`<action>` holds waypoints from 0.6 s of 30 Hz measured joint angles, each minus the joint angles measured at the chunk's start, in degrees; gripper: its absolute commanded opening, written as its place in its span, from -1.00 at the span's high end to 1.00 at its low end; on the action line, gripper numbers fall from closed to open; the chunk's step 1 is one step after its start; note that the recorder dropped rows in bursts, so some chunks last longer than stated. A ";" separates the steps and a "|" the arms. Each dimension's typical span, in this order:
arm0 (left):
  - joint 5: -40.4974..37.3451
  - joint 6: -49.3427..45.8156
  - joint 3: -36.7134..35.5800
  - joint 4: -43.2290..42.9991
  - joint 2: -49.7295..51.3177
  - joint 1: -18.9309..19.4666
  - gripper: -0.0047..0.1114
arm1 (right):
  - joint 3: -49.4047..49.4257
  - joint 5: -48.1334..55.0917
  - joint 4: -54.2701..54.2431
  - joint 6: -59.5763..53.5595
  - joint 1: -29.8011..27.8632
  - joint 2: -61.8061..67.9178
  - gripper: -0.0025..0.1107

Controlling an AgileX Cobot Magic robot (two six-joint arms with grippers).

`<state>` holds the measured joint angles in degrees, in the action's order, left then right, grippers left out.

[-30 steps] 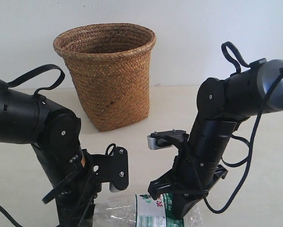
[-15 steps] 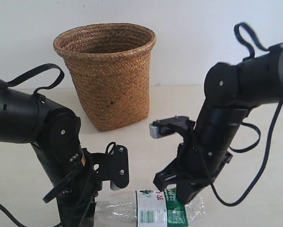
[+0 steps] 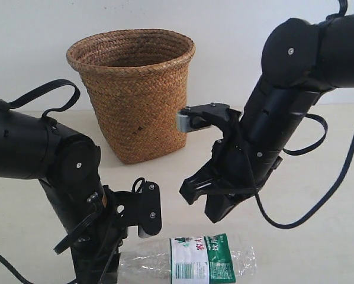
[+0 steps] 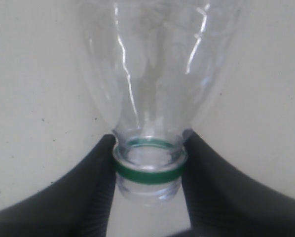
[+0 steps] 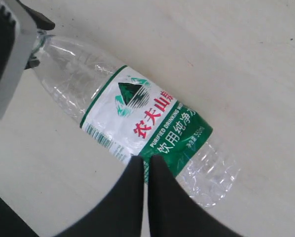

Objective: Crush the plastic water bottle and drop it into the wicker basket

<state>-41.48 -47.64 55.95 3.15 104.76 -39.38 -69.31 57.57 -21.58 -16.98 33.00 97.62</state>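
Left fingers (image 4: pixel 81 197) tight around bottle (image 4: pixel 152 74) neck

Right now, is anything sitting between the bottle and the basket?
Nothing lies on the table between the plastic water bottle and the wicker basket. Only the shut right claw hangs above the bottle.

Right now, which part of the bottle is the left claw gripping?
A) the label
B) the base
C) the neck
C: the left wrist view shows the left gripper with its fingers on either side of the plastic water bottle at its green-ringed neck.
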 measured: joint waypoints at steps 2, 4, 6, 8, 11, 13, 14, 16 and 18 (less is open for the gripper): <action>0.00 0.00 0.00 0.00 0.00 0.00 0.85 | -0.14 0.00 0.05 0.14 2.27 0.79 0.96; 0.00 0.00 0.00 0.00 0.00 0.00 0.85 | -0.18 -0.55 0.05 0.32 3.85 2.12 0.96; 0.00 0.00 0.00 0.00 0.00 0.00 0.85 | -0.18 -1.50 0.05 0.81 5.25 3.88 0.96; 0.00 0.13 0.00 0.00 0.00 0.00 0.85 | -0.18 -2.12 0.05 1.12 5.86 5.17 0.96; 0.00 0.36 0.00 0.00 0.00 0.00 0.85 | -0.18 -2.61 1.48 1.74 5.94 5.69 0.96; 0.00 0.41 0.00 0.00 0.00 0.00 0.85 | -0.18 -2.73 4.38 2.98 5.94 4.85 0.96; 0.00 0.41 0.00 0.00 0.00 0.00 0.85 | -0.18 -2.73 5.76 3.75 5.94 4.61 0.96; 0.00 0.51 0.00 0.00 0.00 0.00 0.85 | -0.27 -2.20 8.05 5.15 5.94 4.38 0.96; 0.00 0.65 0.00 0.00 0.00 0.00 0.85 | -0.27 -1.58 9.28 5.84 5.94 4.38 0.96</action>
<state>-41.48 -46.99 55.95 3.15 104.76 -39.38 -69.58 55.98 -12.30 -11.14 38.94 102.00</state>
